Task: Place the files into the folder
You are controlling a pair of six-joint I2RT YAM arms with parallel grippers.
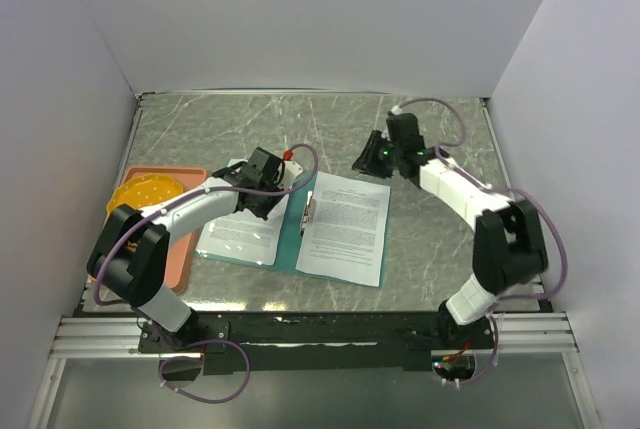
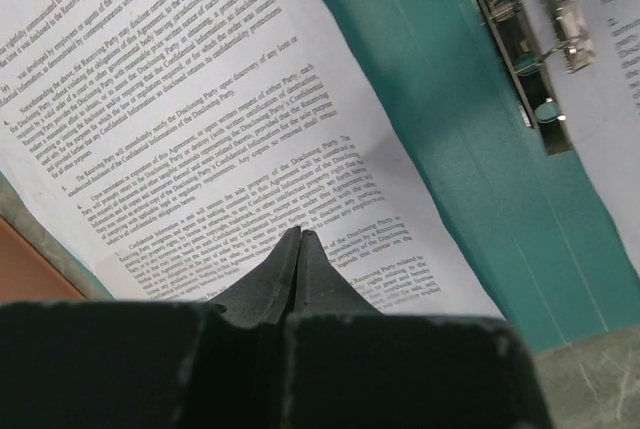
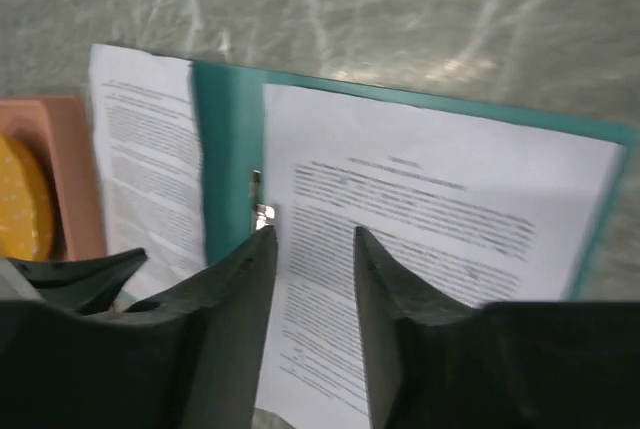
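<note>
The teal folder (image 1: 292, 231) lies open mid-tabletop, printed sheets (image 1: 345, 226) on both halves; left fingers (image 2: 300, 239) together over the nine-o'clock sheet; right fingers (image 3: 312, 249) apart, holding nothing — next, likely, closing the cover.

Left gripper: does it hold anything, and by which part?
The left gripper is shut above a printed sheet, nothing visible between its fingertips. Apparently nothing is held.

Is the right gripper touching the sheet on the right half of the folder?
Apart. The top external view shows the right gripper over bare table beyond the folder, clear of that sheet.
</note>
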